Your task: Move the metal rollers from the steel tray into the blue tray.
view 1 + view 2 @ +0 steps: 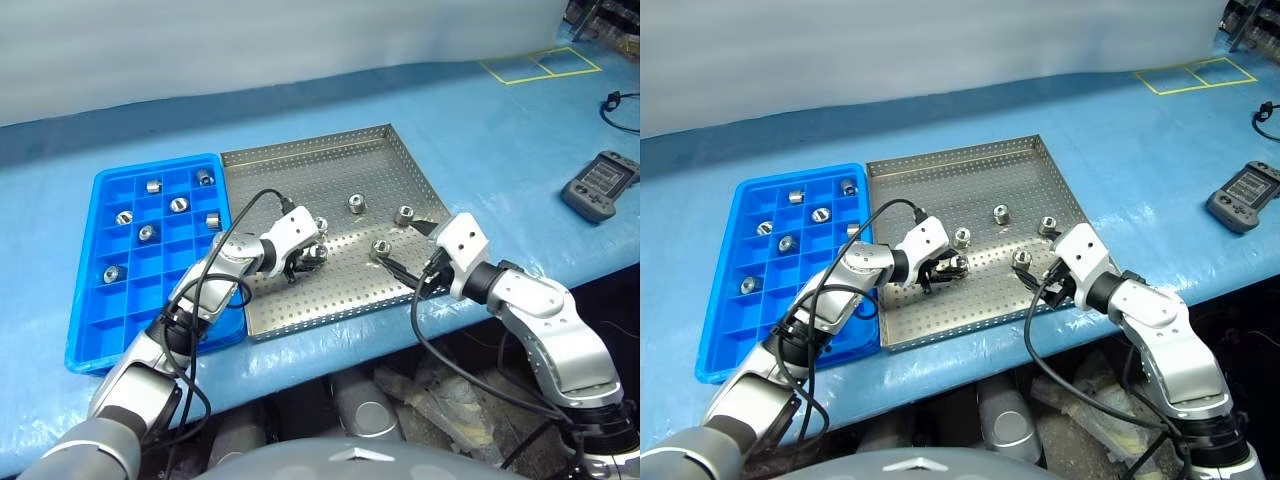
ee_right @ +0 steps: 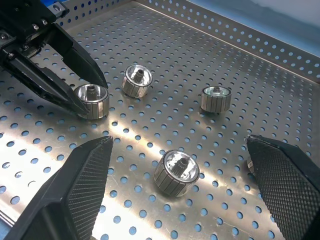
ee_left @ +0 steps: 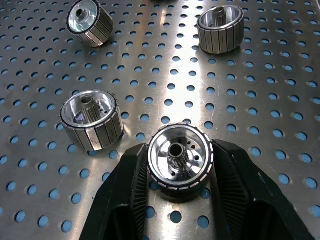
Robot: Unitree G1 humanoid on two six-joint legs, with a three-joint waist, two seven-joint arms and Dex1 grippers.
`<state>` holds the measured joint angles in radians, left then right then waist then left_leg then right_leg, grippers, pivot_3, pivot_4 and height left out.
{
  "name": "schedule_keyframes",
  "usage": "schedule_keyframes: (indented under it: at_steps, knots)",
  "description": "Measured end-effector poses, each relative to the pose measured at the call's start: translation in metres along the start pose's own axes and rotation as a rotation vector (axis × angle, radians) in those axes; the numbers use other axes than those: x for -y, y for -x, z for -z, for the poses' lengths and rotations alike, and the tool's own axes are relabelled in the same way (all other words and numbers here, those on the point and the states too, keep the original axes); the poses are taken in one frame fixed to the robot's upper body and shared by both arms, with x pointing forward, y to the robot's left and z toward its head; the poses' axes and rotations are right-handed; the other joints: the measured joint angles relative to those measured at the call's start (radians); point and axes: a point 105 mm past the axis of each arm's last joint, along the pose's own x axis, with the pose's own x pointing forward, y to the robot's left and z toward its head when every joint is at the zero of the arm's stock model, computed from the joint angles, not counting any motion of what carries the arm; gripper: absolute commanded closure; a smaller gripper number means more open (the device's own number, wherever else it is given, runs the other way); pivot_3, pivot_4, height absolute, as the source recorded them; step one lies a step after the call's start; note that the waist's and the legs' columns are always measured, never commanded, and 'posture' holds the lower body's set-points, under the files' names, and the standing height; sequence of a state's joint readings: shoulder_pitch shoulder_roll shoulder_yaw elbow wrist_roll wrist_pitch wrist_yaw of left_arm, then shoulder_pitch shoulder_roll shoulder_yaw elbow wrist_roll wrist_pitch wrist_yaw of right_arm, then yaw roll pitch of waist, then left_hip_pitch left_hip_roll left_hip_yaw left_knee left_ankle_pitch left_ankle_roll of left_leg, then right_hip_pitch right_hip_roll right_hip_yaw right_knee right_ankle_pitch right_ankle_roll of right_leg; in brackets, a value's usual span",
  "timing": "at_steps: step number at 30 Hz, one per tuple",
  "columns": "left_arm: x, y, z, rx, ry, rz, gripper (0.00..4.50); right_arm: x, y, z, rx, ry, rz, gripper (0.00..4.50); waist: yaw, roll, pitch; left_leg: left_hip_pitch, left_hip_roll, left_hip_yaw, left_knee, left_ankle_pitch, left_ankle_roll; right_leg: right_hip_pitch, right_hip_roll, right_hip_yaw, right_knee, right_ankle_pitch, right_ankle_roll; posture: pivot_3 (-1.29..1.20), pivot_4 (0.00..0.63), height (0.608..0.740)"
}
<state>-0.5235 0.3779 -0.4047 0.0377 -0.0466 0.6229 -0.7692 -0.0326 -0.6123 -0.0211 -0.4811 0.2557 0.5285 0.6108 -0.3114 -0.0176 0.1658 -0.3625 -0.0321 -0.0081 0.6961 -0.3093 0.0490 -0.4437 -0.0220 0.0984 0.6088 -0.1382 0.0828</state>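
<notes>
left gripper (image 3: 178,165): closed on one metal roller (image 3: 179,161), a ribbed pad on each side of it, roller still sitting on the tray floor
near left gripper: second roller (image 3: 91,122) just beside the held one; two more further ahead (image 3: 90,22), (image 3: 220,28)
right gripper (image 2: 180,190): jaws wide apart, holding nothing, hovering low with a loose roller (image 2: 177,172) between its fingers but untouched
steel tray (image 1: 300,165): under both grippers, five rollers left on it counting the held one
blue tray (image 1: 88,340): touching the steel tray on the left gripper's outer side; seven rollers already in separate compartments, most cells free
surface (image 1: 500,130): blue, carries both trays; a handheld controller (image 1: 600,185) well beyond the right gripper
risk: pads meet a grooved round wall, so roller may slip or twist out on the lift
risk: neighbouring roller is close, a sideways drag could knock it rolling
risk: small cells, off-centre release could land roller on a divider
writing: none readable anywhere
</notes>
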Motion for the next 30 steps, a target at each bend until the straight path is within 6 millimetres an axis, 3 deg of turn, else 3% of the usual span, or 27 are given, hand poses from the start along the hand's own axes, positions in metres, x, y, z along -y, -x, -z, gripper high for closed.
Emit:
schedule_keyframes:
  at_steps: [7, 11, 16, 22, 30]
  knots:
    - [0.002, 0.004, 0.000, 0.009, -0.006, 0.002, 2.81, -0.002, -0.003, -0.002, 0.008, 0.003, -0.014, 0.00, 0.000, 0.000, 0.000, 0.000, 0.000, 0.000, 0.000, 0.000, 0.000, 0.000, 0.000, 0.000, 0.000, 0.000, 0.000, -0.29, 0.150, 0.740]
    - [-0.001, 0.018, -0.008, 0.051, -0.016, -0.035, 2.81, -0.005, -0.007, -0.007, 0.026, 0.007, -0.049, 0.00, 0.003, 0.000, 0.000, 0.000, 0.000, 0.000, 0.000, 0.000, 0.000, -0.001, 0.000, 0.000, 0.000, 0.000, 0.000, -0.25, 0.150, 0.740]
    - [-0.007, 0.057, -0.021, 0.112, -0.046, -0.107, 2.81, -0.012, -0.018, -0.001, 0.017, -0.019, -0.129, 0.00, 0.016, 0.000, 0.000, 0.000, 0.001, 0.000, 0.000, 0.000, 0.000, -0.001, 0.000, 0.000, 0.000, 0.000, 0.000, -0.18, 0.150, 0.740]
    - [-0.015, 0.110, -0.020, 0.131, -0.029, -0.268, 2.81, -0.021, -0.035, -0.012, 0.066, -0.030, -0.243, 0.00, 0.060, -0.002, 0.002, 0.000, 0.001, 0.000, 0.000, 0.000, 0.000, -0.002, 0.000, -0.001, 0.000, 0.000, 0.000, -0.08, 0.150, 0.740]
    - [-0.014, 0.182, 0.020, 0.013, 0.136, -0.596, 2.81, -0.042, -0.057, -0.020, 0.103, -0.035, -0.397, 0.00, 0.173, -0.004, 0.003, -0.001, 0.001, -0.004, -0.001, -0.001, -0.001, -0.003, -0.003, -0.006, 0.000, 0.002, -0.009, 0.02, 0.150, 0.740]
